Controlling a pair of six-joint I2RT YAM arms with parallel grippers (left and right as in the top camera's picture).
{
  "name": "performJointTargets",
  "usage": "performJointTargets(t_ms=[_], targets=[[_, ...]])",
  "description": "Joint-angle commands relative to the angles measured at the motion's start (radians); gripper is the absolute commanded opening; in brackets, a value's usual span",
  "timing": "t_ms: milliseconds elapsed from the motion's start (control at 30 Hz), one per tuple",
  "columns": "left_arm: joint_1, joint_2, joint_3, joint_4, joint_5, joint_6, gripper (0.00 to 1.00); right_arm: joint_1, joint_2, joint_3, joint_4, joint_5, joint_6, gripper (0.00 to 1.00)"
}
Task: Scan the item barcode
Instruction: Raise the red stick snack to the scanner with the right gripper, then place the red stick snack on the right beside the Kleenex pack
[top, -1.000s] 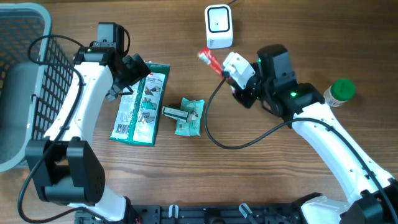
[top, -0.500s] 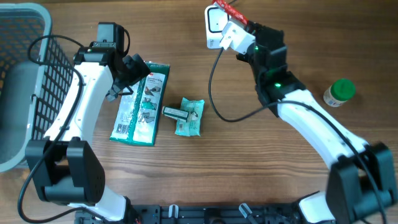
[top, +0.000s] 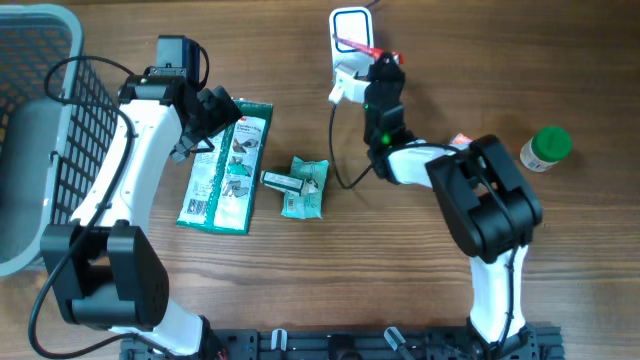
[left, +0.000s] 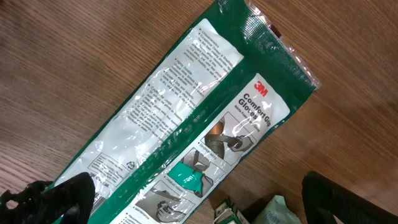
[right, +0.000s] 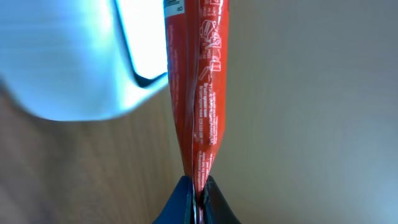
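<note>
Pinching the red packet (right: 200, 93) by the scanner (right: 68, 56) are the right fingers (right: 180, 202) (left fingers (left: 62, 196) gape, empty).

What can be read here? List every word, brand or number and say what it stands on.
"3M": on the green glove pack.
"Comfort" and "Gloves": same pack, below the logo.
Fine print on its white panel: too small to read.
White print on the red packet in the right claw: too blurred to read.
</note>
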Motion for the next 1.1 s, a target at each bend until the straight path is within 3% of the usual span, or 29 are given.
performJointTargets(t_ms=[0,267,400,567,700,767,833,900,933,1000,1067], targets=[[0.000,0.000,-0.002,-0.001,0.001,-0.009,1.00,0.005,0.043,0.010,0.006,0.026,-0.026,0.04],[0.000,0.000,-0.002,-0.001,0.001,-0.009,1.00,-0.002,0.045,0.112,0.018,0.082,-0.027,0.04],[0.000,0.000,-0.002,-0.001,0.001,-0.009,1.00,-0.007,0.045,0.119,-0.079,0.058,-0.016,0.04],[0.000,0.000,-0.002,-0.001,0.001,-0.009,1.00,-0.021,0.045,0.119,-0.267,0.069,0.185,0.04],[0.000,0.000,-0.002,-0.001,0.001,-0.009,1.00,-0.003,0.009,0.119,-0.023,0.255,0.230,0.04],[0.000,0.000,-0.002,-0.001,0.001,-0.009,1.00,-0.003,-0.071,0.118,-0.038,0.269,0.236,0.04],[0.000,0.000,-0.002,-0.001,0.001,-0.009,1.00,-0.003,-0.168,0.118,-0.150,0.268,0.291,0.04],[0.000,0.000,-0.002,-0.001,0.001,-0.009,1.00,-0.003,-0.289,0.118,-0.377,0.259,0.455,0.04],[0.000,0.000,-0.002,-0.001,0.001,-0.009,1.00,-0.003,-0.346,0.118,-0.520,0.239,0.560,0.04],[0.000,0.000,-0.002,-0.001,0.001,-0.009,1.00,-0.008,-0.475,0.118,-0.898,0.193,0.929,0.04],[0.000,0.000,-0.002,-0.001,0.001,-0.009,1.00,-0.019,-0.538,0.118,-1.188,0.062,1.155,0.04]])
